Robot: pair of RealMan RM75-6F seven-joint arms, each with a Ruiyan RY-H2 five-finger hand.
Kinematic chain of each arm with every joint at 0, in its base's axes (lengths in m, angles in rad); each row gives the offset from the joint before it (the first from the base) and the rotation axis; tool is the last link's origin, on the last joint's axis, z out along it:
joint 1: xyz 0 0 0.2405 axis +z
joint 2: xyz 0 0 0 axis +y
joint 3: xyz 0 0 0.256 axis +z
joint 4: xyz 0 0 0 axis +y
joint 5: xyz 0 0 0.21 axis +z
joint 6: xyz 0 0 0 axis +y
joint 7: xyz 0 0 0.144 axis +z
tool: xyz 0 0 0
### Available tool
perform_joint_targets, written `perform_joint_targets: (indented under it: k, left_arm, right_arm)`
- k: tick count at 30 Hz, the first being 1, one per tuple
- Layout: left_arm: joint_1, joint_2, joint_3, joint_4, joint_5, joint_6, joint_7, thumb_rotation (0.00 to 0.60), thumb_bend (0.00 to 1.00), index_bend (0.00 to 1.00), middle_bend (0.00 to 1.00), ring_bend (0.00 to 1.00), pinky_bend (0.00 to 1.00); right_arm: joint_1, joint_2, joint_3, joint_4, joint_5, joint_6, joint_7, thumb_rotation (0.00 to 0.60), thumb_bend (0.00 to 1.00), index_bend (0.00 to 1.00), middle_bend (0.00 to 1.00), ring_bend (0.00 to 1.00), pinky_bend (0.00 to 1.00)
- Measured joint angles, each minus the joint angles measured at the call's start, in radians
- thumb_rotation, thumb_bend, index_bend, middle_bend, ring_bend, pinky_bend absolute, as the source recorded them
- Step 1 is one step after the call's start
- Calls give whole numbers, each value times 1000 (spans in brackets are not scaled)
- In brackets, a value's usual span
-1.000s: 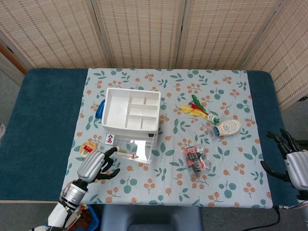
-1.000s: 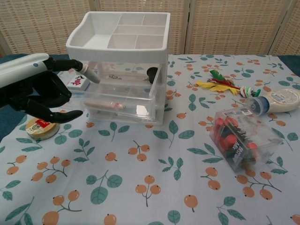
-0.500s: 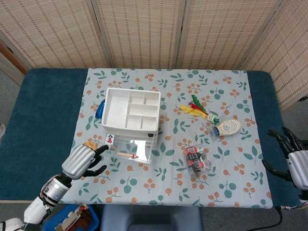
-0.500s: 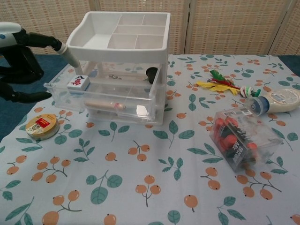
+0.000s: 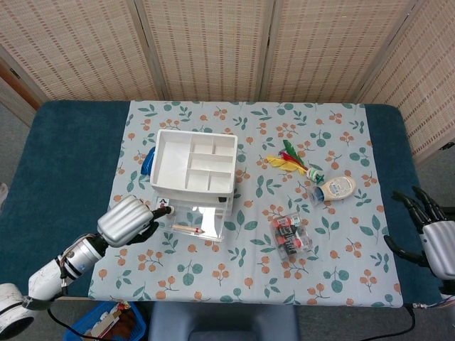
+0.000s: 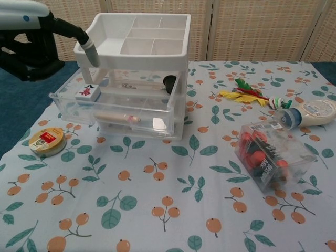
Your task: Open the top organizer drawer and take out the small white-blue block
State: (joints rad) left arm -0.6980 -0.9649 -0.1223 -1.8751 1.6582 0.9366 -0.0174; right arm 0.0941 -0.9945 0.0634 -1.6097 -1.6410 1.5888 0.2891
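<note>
The white organizer [image 5: 193,160] [image 6: 136,37] stands left of centre on the leaf-print cloth. Its clear top drawer [image 6: 131,107] is slid out toward the robot. The small white block [image 6: 87,92] [image 5: 163,207] lies in the drawer's open end, its top face printed with marks. My left hand [image 5: 126,221] [image 6: 29,42] hovers above and left of the block, holding nothing. One of its fingers [image 6: 90,54] reaches to the organizer's top corner. My right hand [image 5: 434,238] hovers at the table's far right with fingers spread, out of the chest view.
A yellow tape roll [image 6: 46,142] lies in front of the drawer. The open drawer holds a wooden stick [image 6: 118,116]. Further right are a clear box of red and black pieces [image 6: 268,157], a bottle on its side [image 6: 310,113] and coloured feathers [image 6: 244,92].
The top drawer has stayed open with the block in it. My left hand has since let go and risen above the drawer. The right hand has barely moved.
</note>
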Motion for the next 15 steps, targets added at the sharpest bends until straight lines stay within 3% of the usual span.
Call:
perform_joint_targets:
  k: [3, 5, 9, 12, 15]
  left_arm:
    - [-32, 21, 1, -8, -14, -65, -5, 591, 758, 229, 1000, 1000, 1000]
    - [-55, 35, 1, -14, -23, -104, -13, 505, 773, 208, 1000, 1000, 1000]
    - [-104, 61, 1, -19, -38, -179, -8, 256, 776, 175, 1000, 1000, 1000]
    - [-125, 74, 4, -24, -46, -216, 25, 149, 776, 157, 1000, 1000, 1000]
    - [-139, 83, 9, -32, -59, -248, 80, 106, 776, 138, 1000, 1000, 1000]
  right_arm:
    - [5, 4, 3, -5, -5, 0, -5, 600, 289, 72, 209, 80, 128]
    - [8, 7, 4, -9, -7, -3, -7, 600, 289, 72, 209, 80, 128]
    - [15, 12, 6, -18, -12, -7, -15, 600, 289, 72, 209, 80, 128]
    - [17, 13, 5, -22, -12, -10, -18, 600, 289, 72, 209, 80, 128]
    - [17, 11, 3, -22, -9, -14, -18, 600, 288, 72, 209, 80, 128]
